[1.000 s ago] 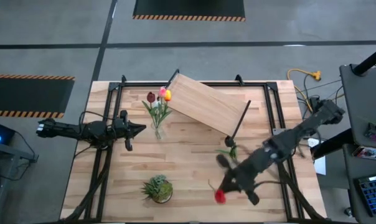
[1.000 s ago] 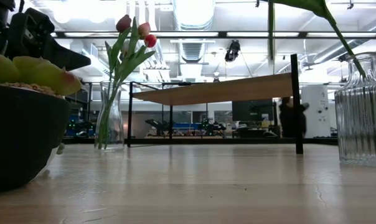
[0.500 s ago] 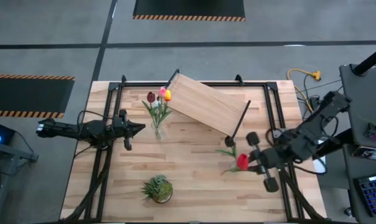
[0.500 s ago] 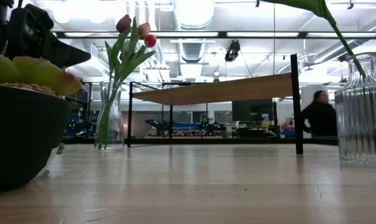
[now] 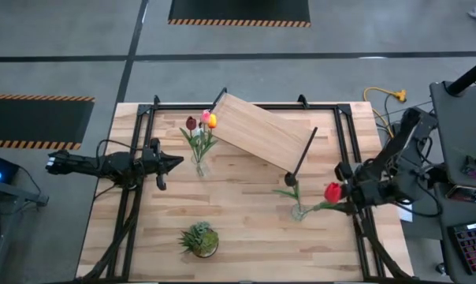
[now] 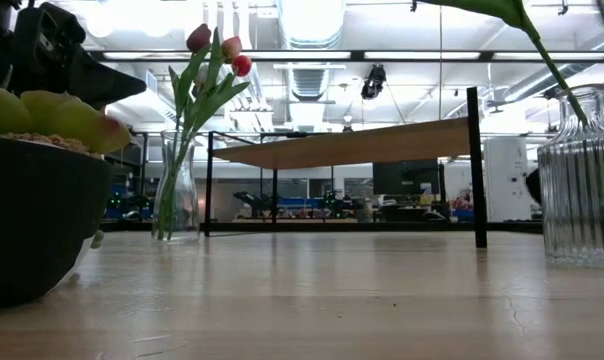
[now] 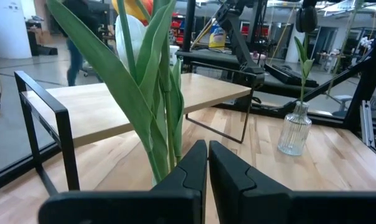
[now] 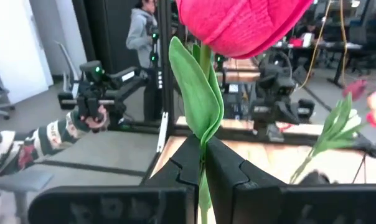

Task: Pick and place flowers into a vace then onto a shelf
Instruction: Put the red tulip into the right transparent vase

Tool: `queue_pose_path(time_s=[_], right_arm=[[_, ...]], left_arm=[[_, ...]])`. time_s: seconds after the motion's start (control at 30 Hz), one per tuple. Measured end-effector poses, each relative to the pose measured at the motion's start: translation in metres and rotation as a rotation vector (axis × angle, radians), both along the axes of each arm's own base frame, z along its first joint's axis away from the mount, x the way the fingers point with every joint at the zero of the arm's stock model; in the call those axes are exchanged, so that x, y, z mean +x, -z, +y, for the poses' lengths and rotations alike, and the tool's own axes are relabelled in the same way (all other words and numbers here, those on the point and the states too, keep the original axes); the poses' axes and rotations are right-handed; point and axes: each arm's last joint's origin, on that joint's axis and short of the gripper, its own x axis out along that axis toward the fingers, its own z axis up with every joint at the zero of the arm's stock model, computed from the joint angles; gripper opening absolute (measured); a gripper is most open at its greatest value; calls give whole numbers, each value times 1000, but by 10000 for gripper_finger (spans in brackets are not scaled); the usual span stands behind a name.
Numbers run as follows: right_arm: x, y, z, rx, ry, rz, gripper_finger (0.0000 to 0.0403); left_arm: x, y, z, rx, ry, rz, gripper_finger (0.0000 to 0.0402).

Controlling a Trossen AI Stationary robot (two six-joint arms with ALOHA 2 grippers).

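Note:
A red tulip (image 5: 333, 192) hangs over the table's right side, with my right gripper (image 5: 343, 197) shut on its stem. Its big head (image 8: 238, 22) and a green leaf (image 8: 197, 93) fill the right wrist view. Its stem slants down toward a ribbed glass vase (image 5: 299, 211) that holds one green stem (image 6: 542, 50); whether its end is inside, I cannot tell. A second vase (image 5: 198, 164) with several tulips (image 5: 209, 121) stands beside the shelf (image 5: 262, 132). My left gripper (image 5: 178, 163) waits shut just left of that vase. My right gripper pinches the red tulip's stem (image 8: 203, 163) between its two fingers, a little below the head and the leaf. The fingers come level from the table's right side and lie across the stem. The tulip is lifted clear of the table, head uppermost, its lower stem slanting toward the ribbed vase.
A small potted plant (image 5: 200, 239) sits near the table's front edge. The shelf stands slantwise on thin black legs (image 5: 301, 154) at the back middle. People and other arms show in the room beyond the table (image 8: 141, 25).
My right gripper has swung from the front middle of the table toward its right edge and a little farther back, rolling as it went. It carried the red tulip along; the head has come from near the front edge to just right of the ribbed vase.

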Motion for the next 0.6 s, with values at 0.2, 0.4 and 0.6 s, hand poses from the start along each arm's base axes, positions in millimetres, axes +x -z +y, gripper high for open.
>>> queue_pose_path(time_s=[0.2,0.4,0.6], right_arm=[[-3,10,-7,-22,62,71,8],[-5,10,-9,-68,80,68,8],[-5,14,-10,-96,104,82,8]], left_arm=[[0,0,0,0,0,1,0],[0,0,0,0,0,1,0],[0,0,0,0,0,1,0]])
